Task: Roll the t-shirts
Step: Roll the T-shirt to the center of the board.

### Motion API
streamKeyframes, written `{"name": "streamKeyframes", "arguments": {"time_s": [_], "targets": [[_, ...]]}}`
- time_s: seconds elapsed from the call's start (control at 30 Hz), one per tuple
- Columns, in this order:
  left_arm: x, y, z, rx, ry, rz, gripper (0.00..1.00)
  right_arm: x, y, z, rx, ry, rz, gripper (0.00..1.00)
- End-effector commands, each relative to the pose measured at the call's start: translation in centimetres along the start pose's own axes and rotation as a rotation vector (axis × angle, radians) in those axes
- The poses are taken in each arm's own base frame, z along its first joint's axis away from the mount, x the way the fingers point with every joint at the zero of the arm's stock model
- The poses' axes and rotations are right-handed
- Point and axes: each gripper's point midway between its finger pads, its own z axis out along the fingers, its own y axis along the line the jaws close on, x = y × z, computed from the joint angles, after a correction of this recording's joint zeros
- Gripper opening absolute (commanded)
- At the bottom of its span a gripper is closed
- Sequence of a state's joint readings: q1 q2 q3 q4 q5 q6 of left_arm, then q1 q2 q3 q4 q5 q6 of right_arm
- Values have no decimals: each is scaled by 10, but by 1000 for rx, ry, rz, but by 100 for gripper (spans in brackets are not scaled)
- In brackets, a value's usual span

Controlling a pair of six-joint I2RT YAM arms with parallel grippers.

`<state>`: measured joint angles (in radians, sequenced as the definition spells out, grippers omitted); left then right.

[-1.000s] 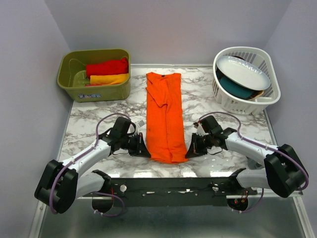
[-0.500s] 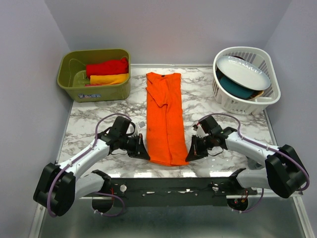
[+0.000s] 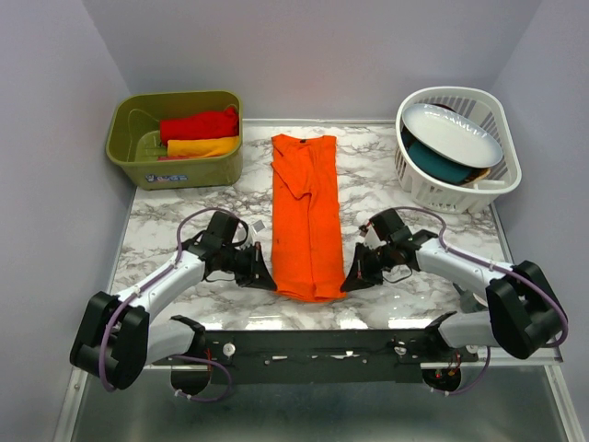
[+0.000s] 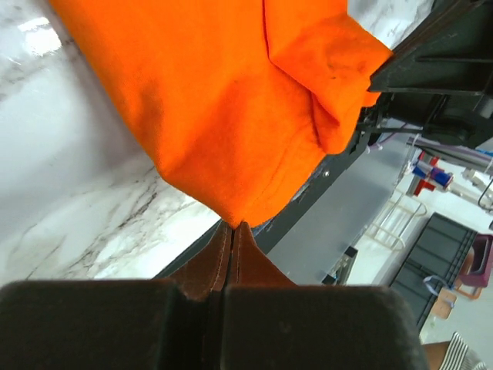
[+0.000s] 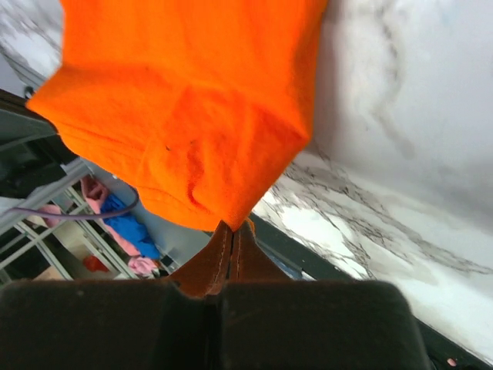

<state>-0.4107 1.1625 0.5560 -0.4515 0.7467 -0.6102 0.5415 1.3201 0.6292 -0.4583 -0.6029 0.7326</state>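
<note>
Pinching the near hem corners of the orange t-shirt [image 3: 308, 212], which lies lengthwise on the surface [image 3: 166, 221], the left fingers [image 4: 208, 266] and right fingers [image 5: 204, 266] are clamped on cloth. They have crept slightly farther in the last second, so rolling seems just begun.

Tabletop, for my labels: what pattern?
The tabletop is white marble with grey veins; best in top external view.

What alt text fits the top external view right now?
The left gripper and right gripper each pinch a near corner of the orange t-shirt, folded into a long strip on the marble table. At the far left, a green bin holds a red t-shirt and a yellow-orange t-shirt; at the far right, a white basket holds dishes.
</note>
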Motion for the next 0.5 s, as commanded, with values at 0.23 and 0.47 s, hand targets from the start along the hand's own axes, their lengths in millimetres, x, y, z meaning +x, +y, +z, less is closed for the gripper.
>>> {"name": "streamKeyframes", "arguments": {"time_s": [0.23,0.47], "targets": [[-68,3,-2,2,-192,-17,0,-71,20,-6,-63,-125,28,1],[-96,8,3,-32,-251,2,0,-95,19,-4,-51,-160,26,1]]}}
